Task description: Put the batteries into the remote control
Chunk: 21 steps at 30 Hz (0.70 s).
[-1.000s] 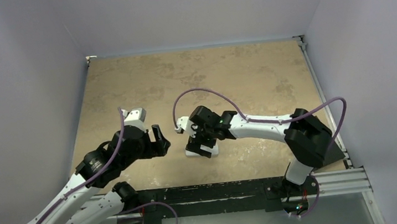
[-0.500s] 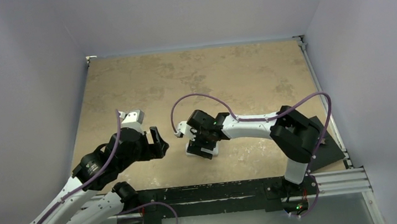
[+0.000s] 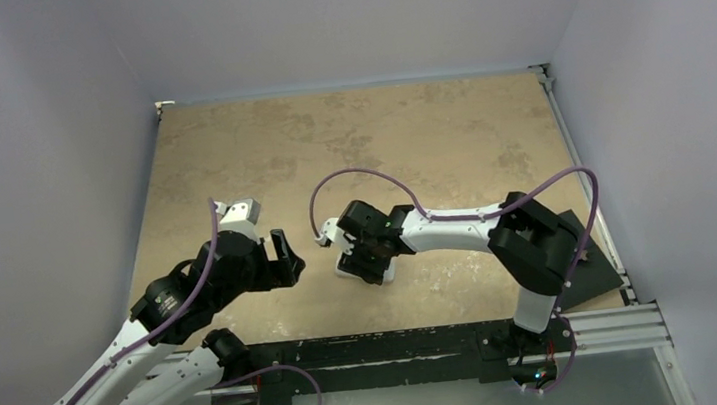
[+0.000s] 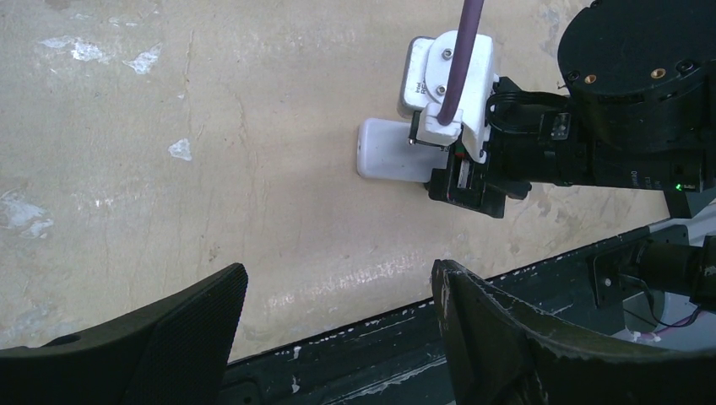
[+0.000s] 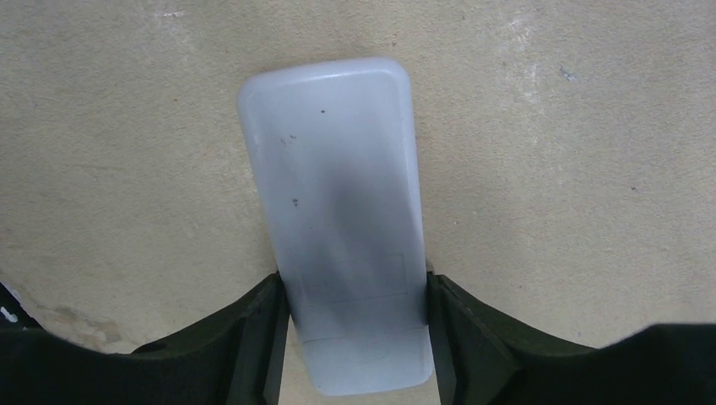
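Note:
The remote control [image 5: 338, 211] lies flat on the tan table with its plain white back up, cover seams showing near its lower end. My right gripper [image 5: 353, 291] straddles that lower end, one black finger pressed against each long side, shut on it. From above, the right gripper [image 3: 366, 262] covers most of the remote control [image 3: 344, 272]. The left wrist view shows the remote control [image 4: 388, 152] sticking out from under the right wrist. My left gripper [image 3: 290, 260] hovers to the left of it, open and holding nothing [image 4: 338, 287]. The batteries are out of view.
A black rail [image 3: 400, 344] runs along the table's near edge, just below the left fingers. A dark flat plate [image 3: 588, 269] lies at the table's right edge beside the right arm's base. Grey walls enclose the table on three sides.
The right gripper's fingers have closed in from wide open onto the sides of the remote control, and the right arm has shifted slightly left. The left gripper has barely moved.

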Each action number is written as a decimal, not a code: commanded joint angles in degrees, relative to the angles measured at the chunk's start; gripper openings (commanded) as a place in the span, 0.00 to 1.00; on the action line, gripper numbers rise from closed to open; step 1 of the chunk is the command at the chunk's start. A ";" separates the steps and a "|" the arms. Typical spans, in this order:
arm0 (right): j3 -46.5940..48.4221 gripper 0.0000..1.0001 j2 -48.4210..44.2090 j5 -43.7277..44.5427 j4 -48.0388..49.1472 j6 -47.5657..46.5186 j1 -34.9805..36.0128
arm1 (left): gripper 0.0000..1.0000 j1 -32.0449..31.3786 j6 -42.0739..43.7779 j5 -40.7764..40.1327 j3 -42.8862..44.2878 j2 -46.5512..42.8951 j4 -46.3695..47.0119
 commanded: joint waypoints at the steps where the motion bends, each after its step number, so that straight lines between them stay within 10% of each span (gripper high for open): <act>1: -0.74 0.38 -3.82 0.89 0.63 3.91 -0.22 | 0.81 -0.07 -0.78 1.04 1.81 0.00 1.11; 21: -9.85 0.23 -26.98 -16.61 10.97 21.75 -3.18 | 0.83 -0.06 -3.84 17.52 -5.77 -2.56 19.59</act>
